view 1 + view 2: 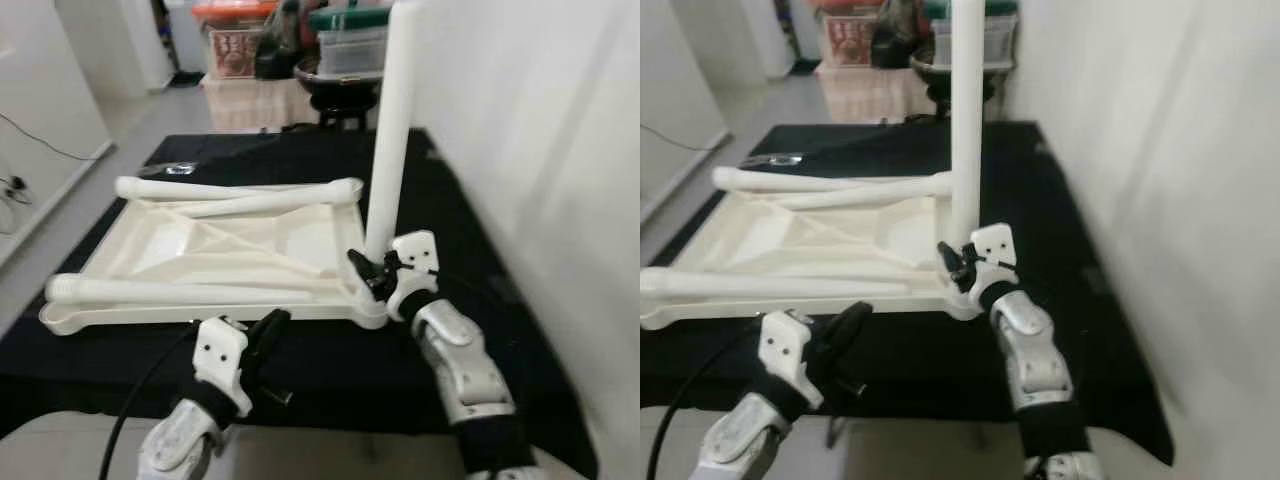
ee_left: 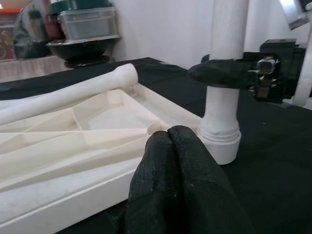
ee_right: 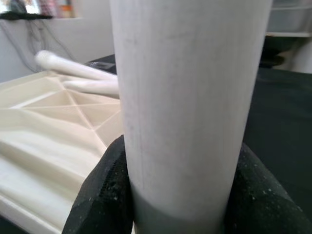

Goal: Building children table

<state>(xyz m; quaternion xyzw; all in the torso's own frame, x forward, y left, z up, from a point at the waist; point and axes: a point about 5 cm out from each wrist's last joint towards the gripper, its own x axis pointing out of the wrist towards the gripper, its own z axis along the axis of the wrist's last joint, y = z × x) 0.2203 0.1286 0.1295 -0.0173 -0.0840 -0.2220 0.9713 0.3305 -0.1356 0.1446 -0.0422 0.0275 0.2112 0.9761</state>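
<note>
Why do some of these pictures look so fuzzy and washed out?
In the left eye view the wall glares bright and everything is a bit soft. In the right wrist view the upright table leg held in the right gripper sits very close, so it looks blurry and pale. In the left wrist view the left gripper is a dark, fuzzy blob up close, while the tabletop behind looks sharper.

Your upright table leg [image 1: 392,130] ran past the frame's top edge, its upper end cut off. The storage bins [image 1: 345,40] behind were too blurred to read.
</note>
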